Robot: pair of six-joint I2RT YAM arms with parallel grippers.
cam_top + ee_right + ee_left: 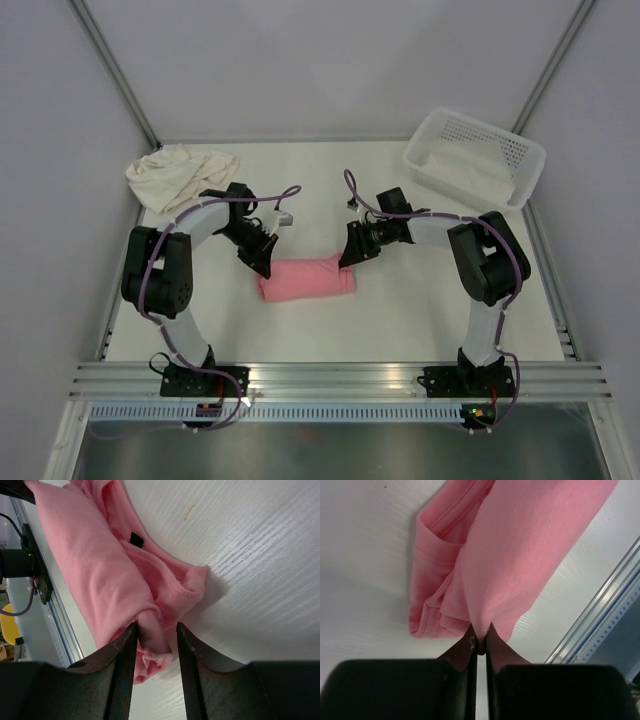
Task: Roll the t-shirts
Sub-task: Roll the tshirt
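The salmon-pink t-shirt [308, 279] lies rolled into a short bundle on the white table, between the two arms. My left gripper [262, 262] is at its left end, and in the left wrist view the gripper [481, 632] is shut on a pinch of the pink fabric [510, 555]. My right gripper [347, 258] is at the bundle's right end. In the right wrist view it [156, 630] is open, jaws apart around a fold of the pink shirt [100, 565] that touches only one finger. The cream t-shirt [180, 172] lies crumpled at the back left.
A white perforated basket [475, 157] stands at the back right with white cloth inside. Aluminium rails [340, 378] run along the near table edge, close below the pink bundle. Grey walls close the back and sides.
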